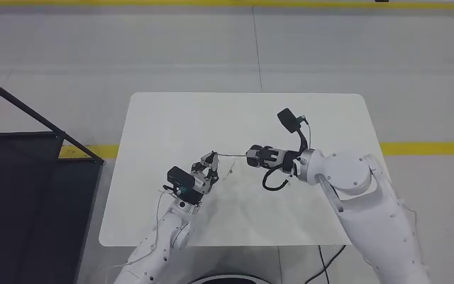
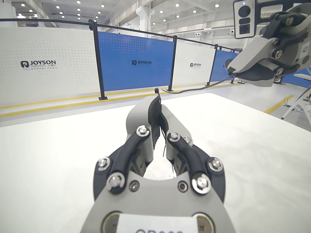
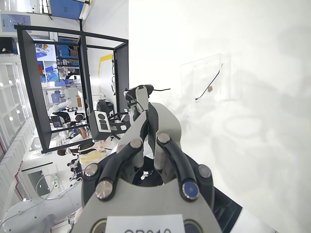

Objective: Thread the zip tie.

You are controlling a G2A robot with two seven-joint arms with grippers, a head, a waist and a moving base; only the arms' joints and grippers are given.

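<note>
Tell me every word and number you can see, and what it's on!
White fence panel: logo with a brand name, not read out.
Blue fence panel: same mark.
Farther white panel: same mark, smaller.
Left gripper, left sticker: cut off by the edge, unreadable.
Right gripper, right sticker: cut off too.
Side mark on the right gripper: too small to read.

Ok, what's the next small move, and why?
Probably nudge the right hand toward the left hand, aiming the thin strand it seems to pinch at the head of the zip tie poking out of that hand: both look shut, with a gap between them.
</note>
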